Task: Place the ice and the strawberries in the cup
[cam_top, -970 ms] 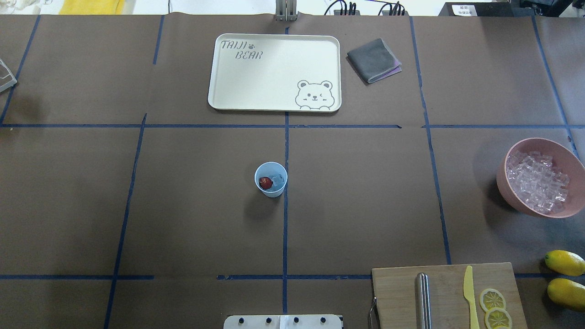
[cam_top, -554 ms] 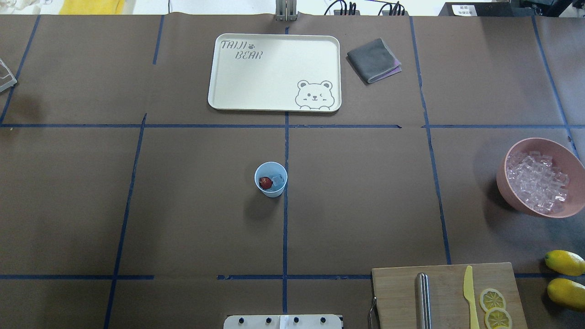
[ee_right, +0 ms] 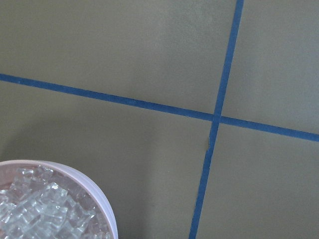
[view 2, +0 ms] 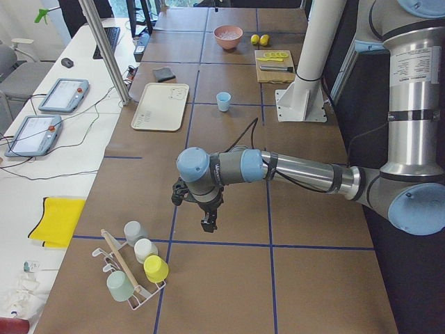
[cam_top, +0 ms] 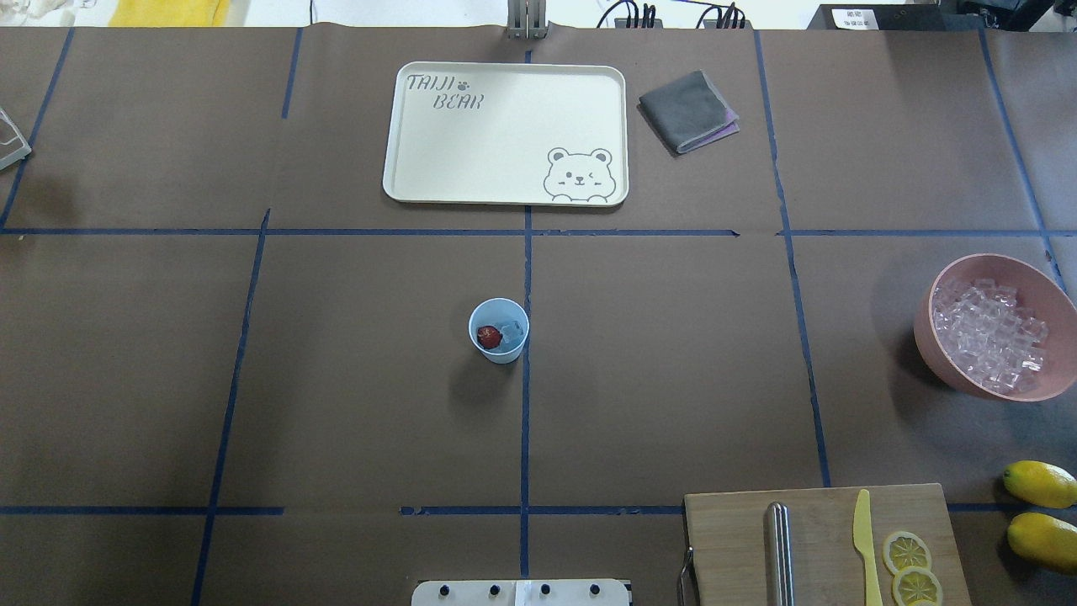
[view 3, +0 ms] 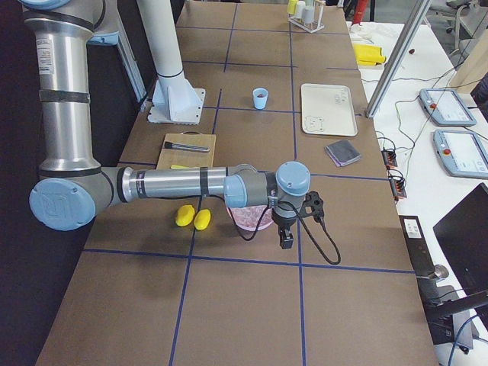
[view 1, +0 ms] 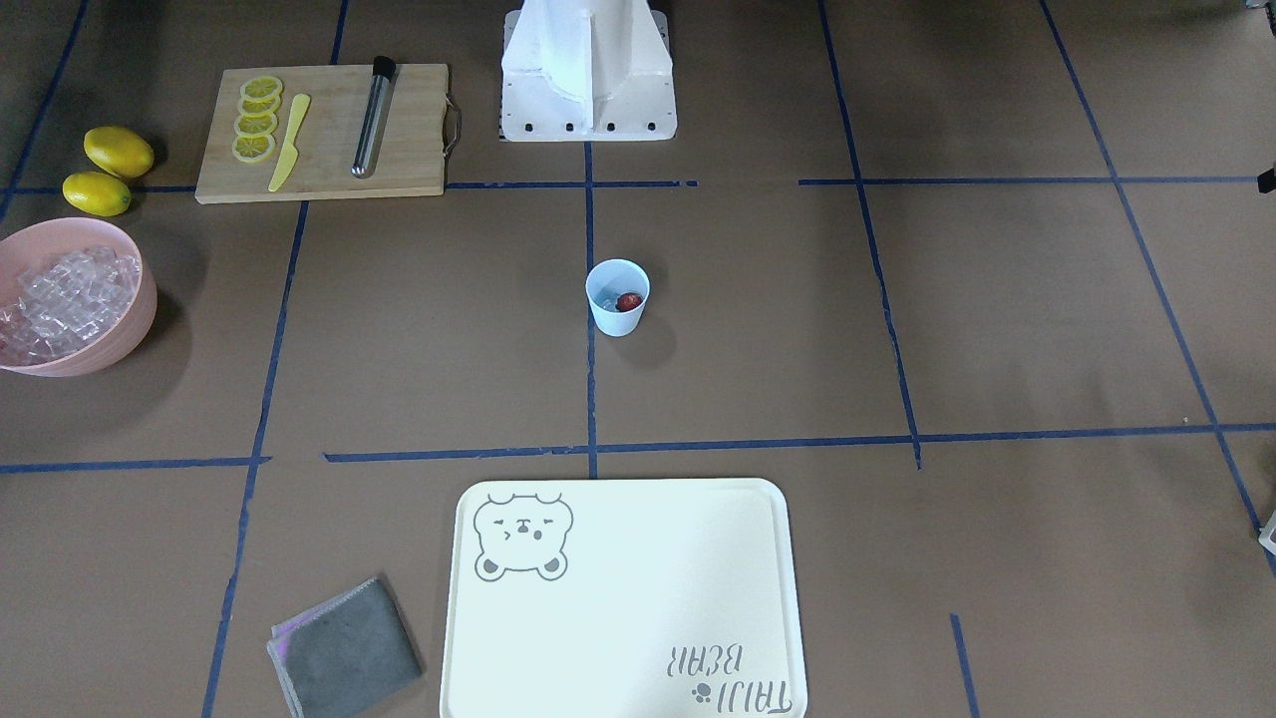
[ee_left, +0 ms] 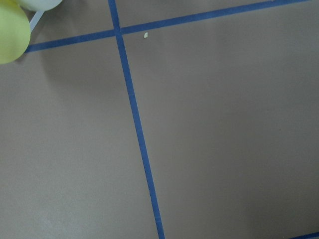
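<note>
left gripper [view 2: 207, 224]: shows only in the left side view, can't tell whether its jaws are apart or together
right gripper [view 3: 286, 242]: shows only in the right side view, same problem
bowl [view 1: 140, 309]: cut by the frame edge in the front view; mostly behind the right arm in the right side view
ice [cam_top: 511, 331] in cup [cam_top: 503, 355]: too small to count cubes
cutting board [cam_top: 732, 547]: bottom cut off, overhead view
tray [view 1: 638, 578]: near edge cut off, front view
yellow cup [ee_left: 10, 30]: only a corner sliver, left wrist view

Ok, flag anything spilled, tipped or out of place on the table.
Nothing stands out. The cup stands upright with the strawberry and ice inside, the pink bowl holds its cubes, and none show loose on the table around either.
</note>
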Robot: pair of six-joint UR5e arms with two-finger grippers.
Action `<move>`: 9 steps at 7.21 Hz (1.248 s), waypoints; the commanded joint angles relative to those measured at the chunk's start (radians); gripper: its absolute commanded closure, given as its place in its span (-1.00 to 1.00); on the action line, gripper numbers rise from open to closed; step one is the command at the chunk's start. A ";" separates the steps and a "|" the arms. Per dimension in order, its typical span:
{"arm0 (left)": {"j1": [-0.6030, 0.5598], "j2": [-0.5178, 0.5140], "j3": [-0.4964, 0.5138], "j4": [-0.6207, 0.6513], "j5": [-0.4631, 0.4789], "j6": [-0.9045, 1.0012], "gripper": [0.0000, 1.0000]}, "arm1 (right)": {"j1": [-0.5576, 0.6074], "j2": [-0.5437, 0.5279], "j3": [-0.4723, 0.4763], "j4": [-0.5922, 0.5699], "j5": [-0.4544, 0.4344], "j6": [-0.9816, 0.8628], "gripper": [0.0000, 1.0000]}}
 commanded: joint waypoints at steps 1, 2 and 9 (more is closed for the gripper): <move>0.000 0.023 -0.004 -0.004 0.001 0.002 -1.00 | 0.014 0.016 0.021 -0.084 -0.024 -0.091 -0.99; -0.002 0.060 -0.020 -0.009 -0.003 0.006 -1.00 | 0.010 0.022 0.018 -0.082 -0.073 -0.106 -0.99; -0.065 0.010 0.016 0.113 0.011 0.008 -1.00 | 0.016 0.000 0.045 -0.082 -0.063 -0.107 -0.99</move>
